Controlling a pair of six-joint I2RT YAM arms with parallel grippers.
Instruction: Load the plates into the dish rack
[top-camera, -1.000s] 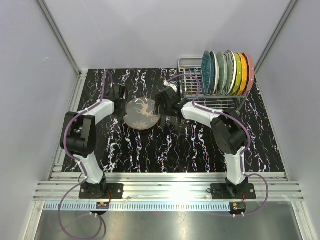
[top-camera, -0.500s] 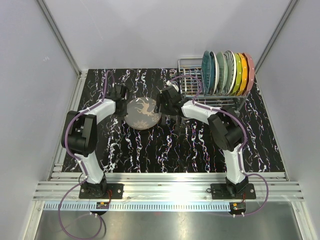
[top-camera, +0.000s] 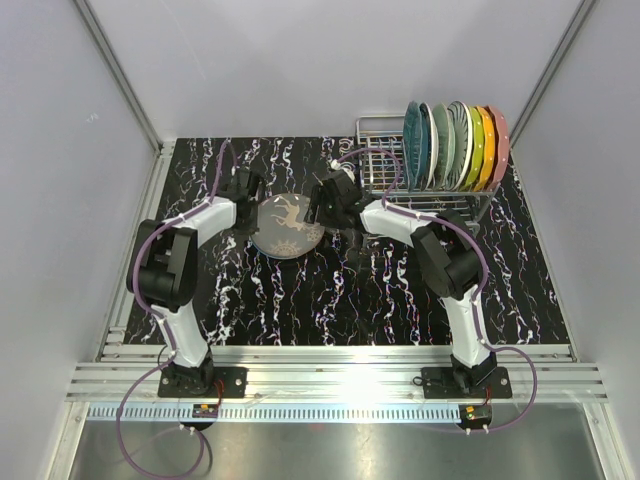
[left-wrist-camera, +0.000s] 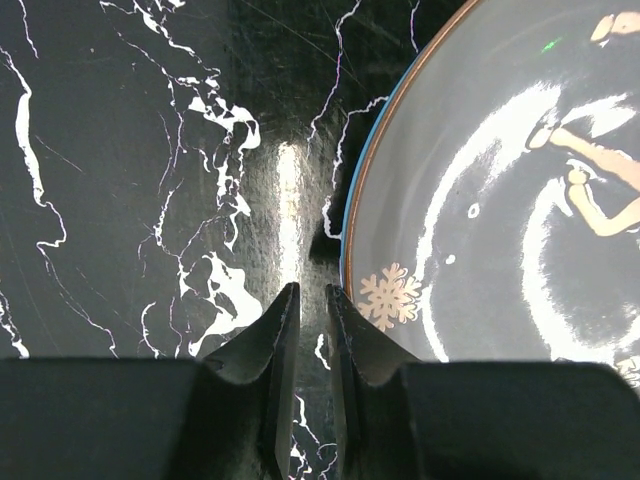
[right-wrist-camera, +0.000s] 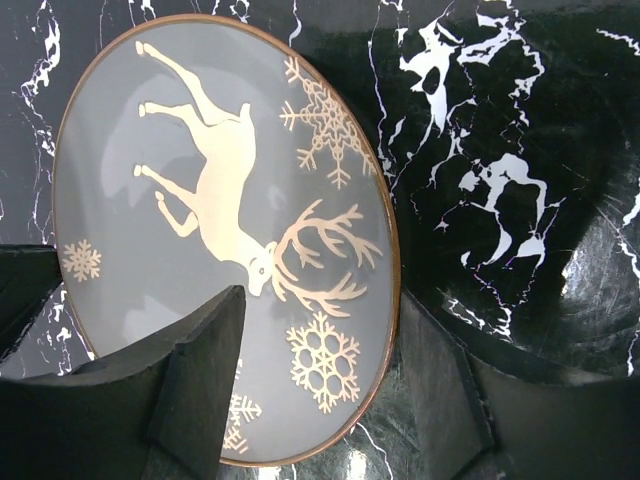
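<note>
One dark grey plate (top-camera: 287, 225) with a pale deer and snowflakes lies on the black marbled table, between my two grippers. My left gripper (top-camera: 252, 203) is shut and empty, and its fingertips (left-wrist-camera: 337, 300) rest against the plate's left rim (left-wrist-camera: 352, 230). My right gripper (top-camera: 319, 211) is open and straddles the plate's right rim (right-wrist-camera: 392, 250), with one finger (right-wrist-camera: 200, 370) over the plate's face and the other outside the rim. The chrome dish rack (top-camera: 380, 172) stands at the back right. Several plates (top-camera: 455, 145) stand upright in it: teal, green, striped white, yellow-green, orange, pink.
The rack's left slots, just behind my right gripper, hold no plates. Grey walls and aluminium posts enclose the table on three sides. A metal rail runs along the near edge by the arm bases.
Both grippers have moved in closer on the plate. The left one has come right against the plate's rim. The plate has shifted slightly towards the rack.
</note>
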